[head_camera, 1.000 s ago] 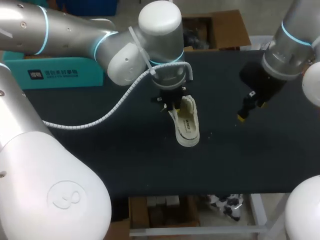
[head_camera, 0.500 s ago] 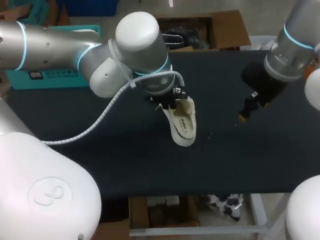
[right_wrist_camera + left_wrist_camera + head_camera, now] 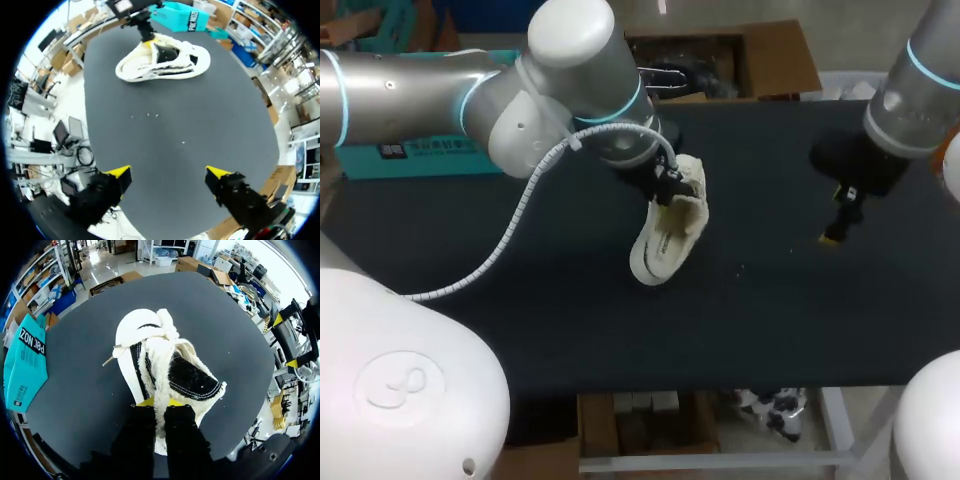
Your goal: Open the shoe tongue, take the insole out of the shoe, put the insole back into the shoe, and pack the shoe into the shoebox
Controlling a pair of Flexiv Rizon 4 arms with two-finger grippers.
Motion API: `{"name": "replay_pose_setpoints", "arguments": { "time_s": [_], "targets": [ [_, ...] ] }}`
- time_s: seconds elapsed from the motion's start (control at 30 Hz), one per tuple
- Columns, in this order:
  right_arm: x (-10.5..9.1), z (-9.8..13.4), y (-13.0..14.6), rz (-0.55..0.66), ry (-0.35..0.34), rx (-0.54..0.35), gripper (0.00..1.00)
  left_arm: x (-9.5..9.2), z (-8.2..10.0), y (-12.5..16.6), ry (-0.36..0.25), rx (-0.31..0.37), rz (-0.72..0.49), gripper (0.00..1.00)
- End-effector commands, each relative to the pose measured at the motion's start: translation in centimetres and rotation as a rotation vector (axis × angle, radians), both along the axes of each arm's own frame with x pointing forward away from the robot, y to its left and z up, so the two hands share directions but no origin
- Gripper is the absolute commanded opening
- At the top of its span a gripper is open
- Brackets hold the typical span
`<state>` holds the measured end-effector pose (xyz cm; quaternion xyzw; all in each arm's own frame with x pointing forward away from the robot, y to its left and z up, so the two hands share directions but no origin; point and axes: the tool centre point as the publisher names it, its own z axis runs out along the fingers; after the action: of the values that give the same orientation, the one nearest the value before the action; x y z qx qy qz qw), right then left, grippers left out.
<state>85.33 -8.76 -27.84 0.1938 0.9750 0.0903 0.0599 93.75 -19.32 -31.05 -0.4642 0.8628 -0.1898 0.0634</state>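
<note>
With its heel toward the lower left, a cream fabric shoe (image 3: 665,232) is held at the centre of the head view, over the dark matte table (image 3: 520,320). Its toe is partly hidden there behind the left arm's black wrist, and whether the heel touches the table cannot be told. In the left wrist view, the left gripper (image 3: 153,402) is seen with its 2 yellow tips close together, clamping the fleecy tongue between them. The lining looks pale and woolly, the inside dark, the laces loosely knotted. The right gripper (image 3: 167,172) is spread wide over bare table, well apart from the shoe; at the right of the head view both of its tips show. A teal box (image 3: 420,158) at the upper left is partly covered by the left arm.
</note>
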Motion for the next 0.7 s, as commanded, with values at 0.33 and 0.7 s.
{"name": "replay_pose_setpoints", "arguments": {
  "time_s": [0.33, 0.7],
  "targets": [
    [-1.4, 2.8, -0.4, 0.587, -0.049, -0.149, 1.00, 0.4, 4.4, 2.1, -0.060, 0.025, -0.171, 0.00],
    [-1.4, 2.8, -0.4, 0.587, -0.049, -0.149, 1.00, 2.7, 12.4, 8.0, -0.243, 0.067, -0.379, 0.00]
  ]
}}
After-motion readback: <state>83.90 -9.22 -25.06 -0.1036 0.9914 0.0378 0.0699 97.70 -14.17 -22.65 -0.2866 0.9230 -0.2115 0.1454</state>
